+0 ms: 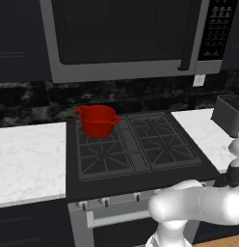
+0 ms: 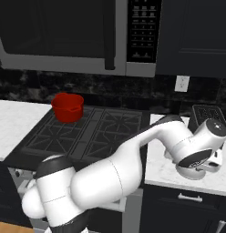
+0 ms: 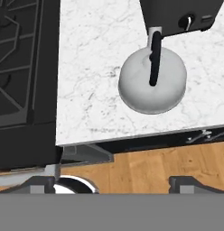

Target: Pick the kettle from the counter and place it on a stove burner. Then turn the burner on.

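Hovering over kettle (image 3: pixel 152 81) on counter (image 3: pixel 93 67); gripper (image 3: pixel 111 182) wide open, empty. Descend centred, jaws straddling the dark handle (image 3: pixel 154 58).

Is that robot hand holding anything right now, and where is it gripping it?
Nothing is held. The end effector hangs open above the kettle, which sits untouched on the counter.

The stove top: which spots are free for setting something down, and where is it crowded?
The cooktop has three bare grates: the front-left burner and both right ones. The rear-left holds the red pot. The left counter lies bare. The right counter is tighter: the kettle sits against a dark toaster.
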